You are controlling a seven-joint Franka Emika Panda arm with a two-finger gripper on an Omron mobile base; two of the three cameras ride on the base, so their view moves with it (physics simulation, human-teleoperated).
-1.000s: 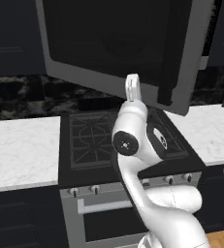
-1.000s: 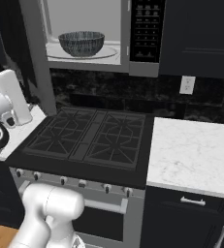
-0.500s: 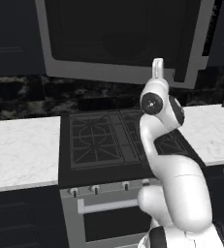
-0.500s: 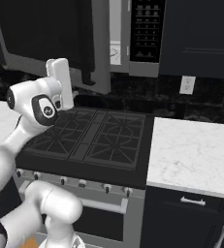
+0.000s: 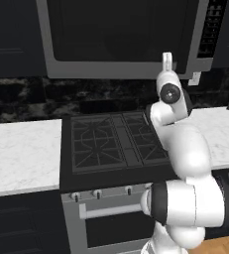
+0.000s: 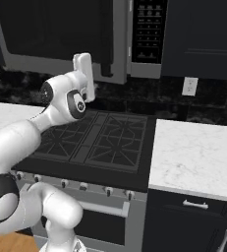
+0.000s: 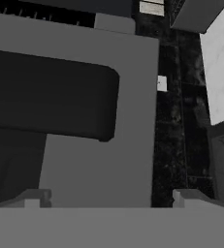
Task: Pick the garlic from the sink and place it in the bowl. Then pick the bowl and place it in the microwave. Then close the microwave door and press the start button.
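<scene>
Microwave door (image 5: 121, 37) nearly shut, bowl now hidden behind it; gripper (image 6: 83, 64) raised at its lower right corner, jaws apparently apart.

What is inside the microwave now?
The microwave door covers the front of the microwave. Its dark window shows nothing inside, so whether the bowl is there cannot be seen. The gripper is near the door's lower edge.

Flat, even rendered light, dim overall; soft blur throughout, and the white marble countertop (image 6: 196, 152) reads brightest.
</scene>
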